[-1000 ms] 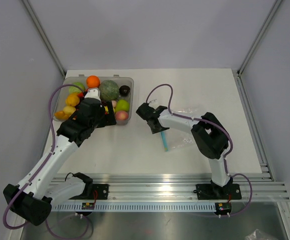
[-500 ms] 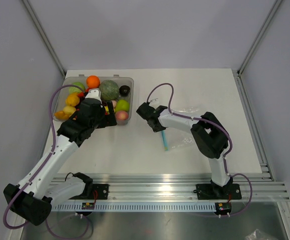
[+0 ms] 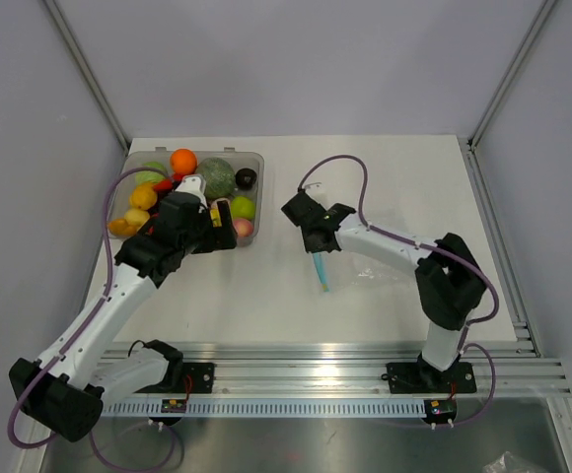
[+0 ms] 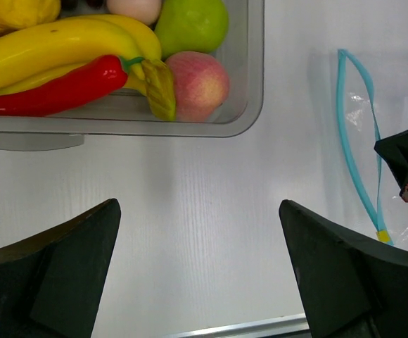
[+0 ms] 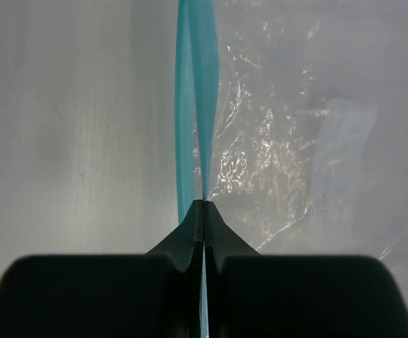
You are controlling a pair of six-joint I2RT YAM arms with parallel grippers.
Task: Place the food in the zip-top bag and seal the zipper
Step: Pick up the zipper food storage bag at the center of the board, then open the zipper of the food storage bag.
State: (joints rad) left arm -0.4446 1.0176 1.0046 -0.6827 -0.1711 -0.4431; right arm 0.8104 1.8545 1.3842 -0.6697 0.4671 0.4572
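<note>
The food lies in a clear tray (image 3: 258, 169) at the back left: a yellow banana bunch (image 4: 56, 44), a red pepper (image 4: 49, 90), a pink peach (image 4: 198, 83) and a light green fruit (image 4: 190, 22). My left gripper (image 3: 225, 229) (image 4: 198, 204) hangs open over bare table just in front of the tray, holding nothing. The zip-top bag (image 3: 367, 271) (image 5: 281, 141) lies flat at mid-table. My right gripper (image 3: 316, 246) (image 5: 203, 204) is shut on one lip of the zipper (image 3: 321, 274) (image 5: 198, 105) (image 4: 350, 148), and the two blue strips bow slightly apart.
An orange (image 3: 183, 160), a dark green melon (image 3: 217, 177) and a small dark fruit (image 3: 246, 178) fill the back of the tray. An aluminium rail (image 3: 345, 357) runs along the table's near edge. Grey walls enclose the left, back and right sides.
My right gripper has closed from half open onto the zipper edge and moved slightly up, its elbow swinging right. The left gripper drifted a little to the right.
</note>
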